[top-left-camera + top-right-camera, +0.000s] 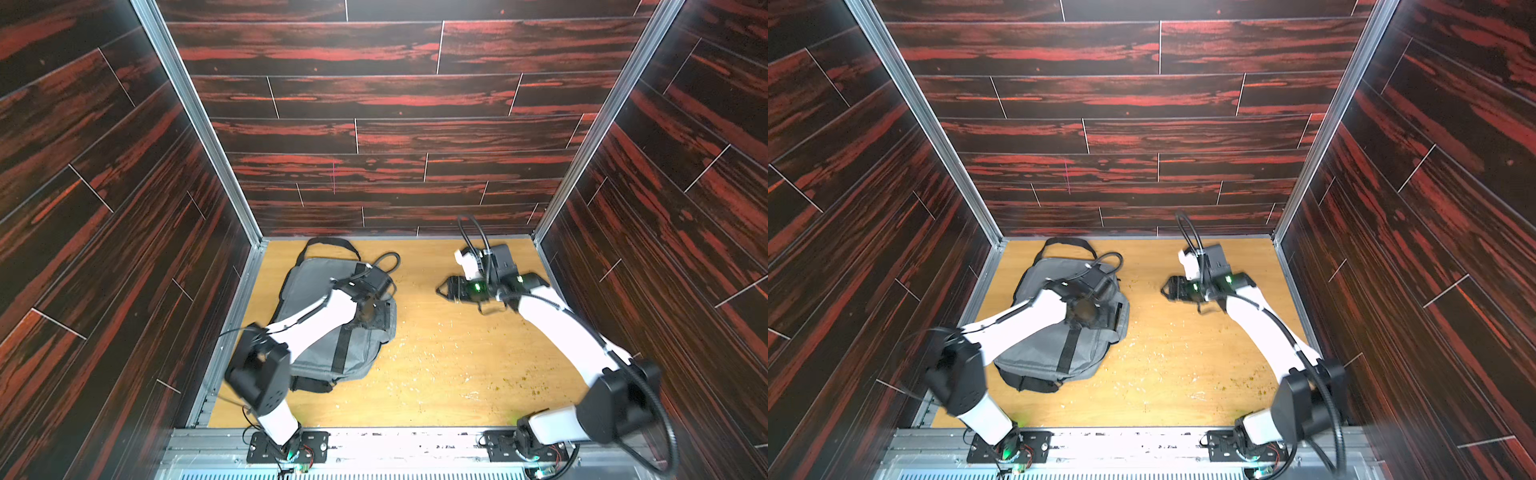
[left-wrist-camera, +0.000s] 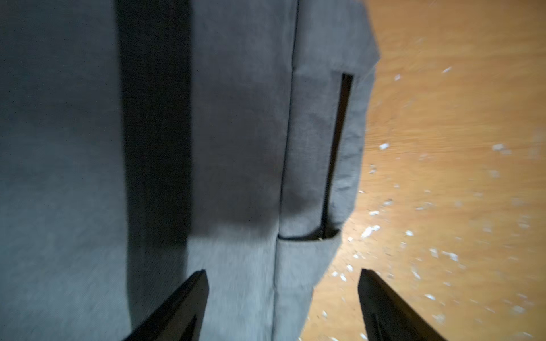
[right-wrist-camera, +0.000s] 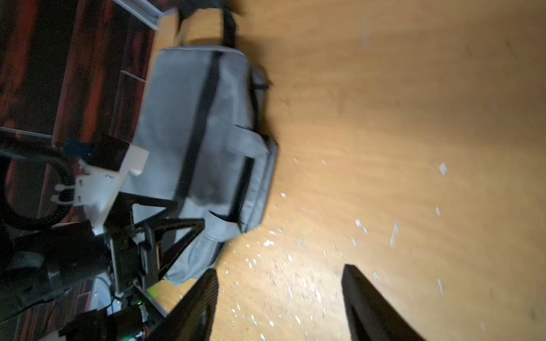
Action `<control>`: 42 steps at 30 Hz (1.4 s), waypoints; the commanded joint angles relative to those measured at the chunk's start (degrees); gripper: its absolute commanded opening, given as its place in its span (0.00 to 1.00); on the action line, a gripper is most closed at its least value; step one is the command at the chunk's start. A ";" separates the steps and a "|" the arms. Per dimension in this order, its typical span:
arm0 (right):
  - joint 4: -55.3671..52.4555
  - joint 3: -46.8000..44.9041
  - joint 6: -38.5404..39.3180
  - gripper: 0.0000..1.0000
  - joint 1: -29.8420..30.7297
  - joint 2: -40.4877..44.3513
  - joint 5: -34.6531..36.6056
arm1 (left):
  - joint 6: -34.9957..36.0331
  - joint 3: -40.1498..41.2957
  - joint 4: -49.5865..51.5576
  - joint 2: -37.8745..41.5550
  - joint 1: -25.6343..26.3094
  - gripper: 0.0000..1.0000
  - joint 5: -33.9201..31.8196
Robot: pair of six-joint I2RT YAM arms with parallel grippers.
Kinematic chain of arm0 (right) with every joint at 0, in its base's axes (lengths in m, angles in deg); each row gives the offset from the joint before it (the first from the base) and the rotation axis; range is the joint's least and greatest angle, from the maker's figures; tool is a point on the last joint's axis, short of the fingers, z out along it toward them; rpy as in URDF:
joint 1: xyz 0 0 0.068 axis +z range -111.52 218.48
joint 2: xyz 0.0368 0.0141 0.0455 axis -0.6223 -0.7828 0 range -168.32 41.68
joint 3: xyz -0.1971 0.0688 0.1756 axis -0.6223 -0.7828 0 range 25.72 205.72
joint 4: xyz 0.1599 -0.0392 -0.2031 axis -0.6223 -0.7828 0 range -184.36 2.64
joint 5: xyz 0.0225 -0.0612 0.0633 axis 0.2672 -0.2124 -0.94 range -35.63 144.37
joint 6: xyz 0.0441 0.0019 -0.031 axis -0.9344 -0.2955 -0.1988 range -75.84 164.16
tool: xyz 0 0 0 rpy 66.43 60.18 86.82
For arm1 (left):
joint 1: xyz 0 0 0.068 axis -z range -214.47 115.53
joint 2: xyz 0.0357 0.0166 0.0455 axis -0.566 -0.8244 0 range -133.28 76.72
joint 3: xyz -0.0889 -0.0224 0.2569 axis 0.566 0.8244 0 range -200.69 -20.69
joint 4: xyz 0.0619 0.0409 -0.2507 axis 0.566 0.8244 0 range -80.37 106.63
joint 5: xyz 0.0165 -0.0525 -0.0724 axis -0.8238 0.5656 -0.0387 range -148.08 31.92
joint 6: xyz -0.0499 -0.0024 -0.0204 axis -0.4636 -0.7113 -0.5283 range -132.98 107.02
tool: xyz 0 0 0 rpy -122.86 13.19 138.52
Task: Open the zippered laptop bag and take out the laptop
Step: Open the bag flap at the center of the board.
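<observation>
Zippered laptop bag point(image 1: 365, 349) lies flat on table point(image 1: 436, 374); no opening seen. Laptop not in view, judged inside bag.
Left gripper point(image 2: 282, 271) spread above bag's edge, pinching nothing. Right gripper point(image 3: 280, 268) spread, empty, well apart from bag.
Risks: jaws take short pocket zipper point(image 2: 336, 153), the wrong opening; soft unpinned bag slides or bunches under pull.
Count: one bag, one black band point(image 2: 156, 133), two grippers, no laptop visible.
</observation>
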 commanded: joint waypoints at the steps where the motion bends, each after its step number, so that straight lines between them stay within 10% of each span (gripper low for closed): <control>1: 2.61 -6.49 -3.91 0.72 -0.18 6.04 2.93 | 1.88 -3.46 2.20 -3.94 0.79 0.83 -7.10; 15: 9.86 -21.22 -12.23 0.73 -0.18 14.08 1.48 | 3.17 -12.44 4.06 -17.53 3.26 0.69 -16.60; 34: 11.84 -23.53 -12.91 0.73 -0.10 13.37 0.02 | 4.97 -15.99 6.76 -17.33 3.67 0.00 -14.45; 42: 18.92 -24.60 -16.08 0.73 1.61 11.65 -3.97 | 5.89 -21.35 13.08 -12.13 3.36 0.00 -14.93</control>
